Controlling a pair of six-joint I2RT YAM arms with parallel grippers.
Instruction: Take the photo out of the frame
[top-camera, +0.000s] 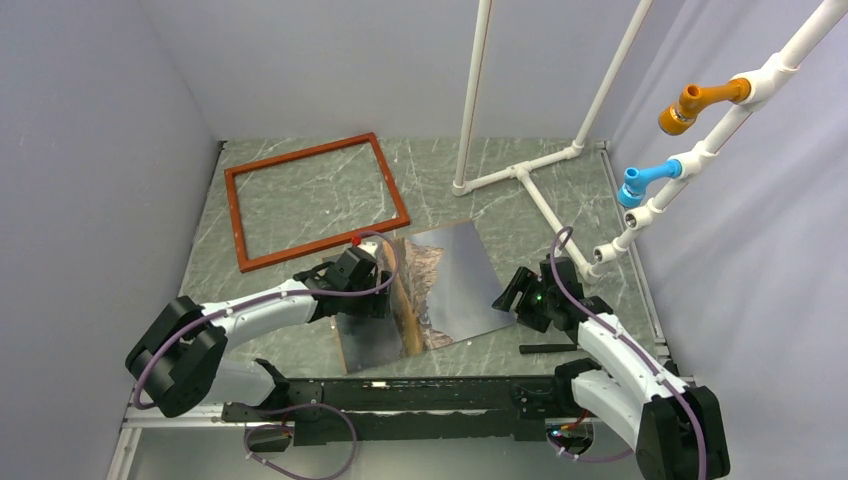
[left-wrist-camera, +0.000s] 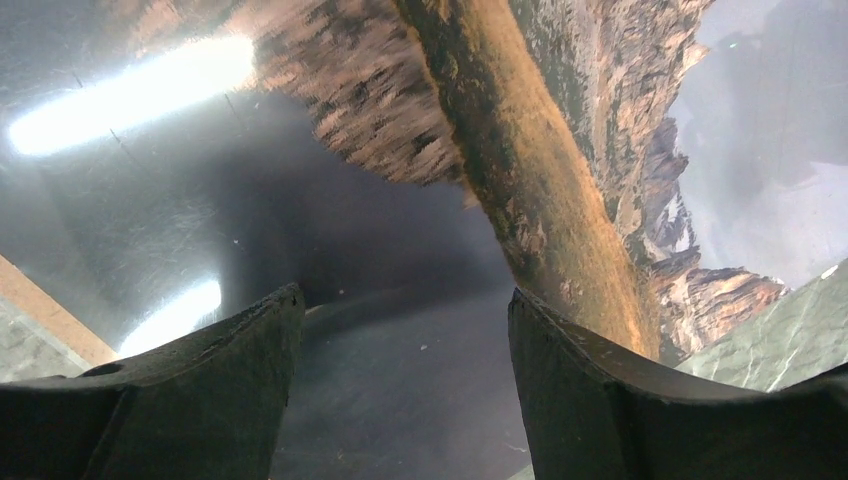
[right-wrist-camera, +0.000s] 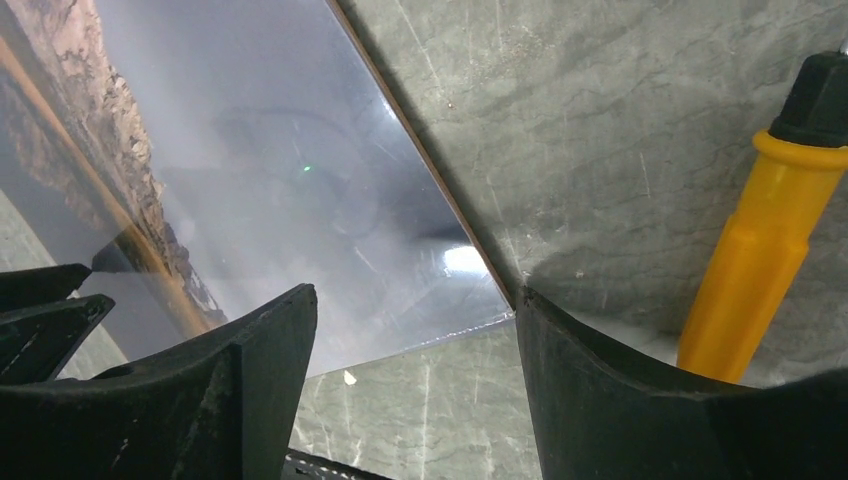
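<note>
The frame, a thin reddish-brown rectangle, lies with nothing inside it on the marbled table at the back left. The photo lies apart from it at the table's middle, picture side up, showing a brown mountain on grey. My left gripper hovers low over the photo's left part; in the left wrist view its fingers stand open above the photo, nothing between them. My right gripper is at the photo's right corner. It is open, with the corner of the photo lying just ahead of its tips.
A white pipe stand rises at the back right, with an orange fitting and a blue fitting. A yellow-handled tool lies right of my right gripper. Grey walls enclose the table on the left, back and right.
</note>
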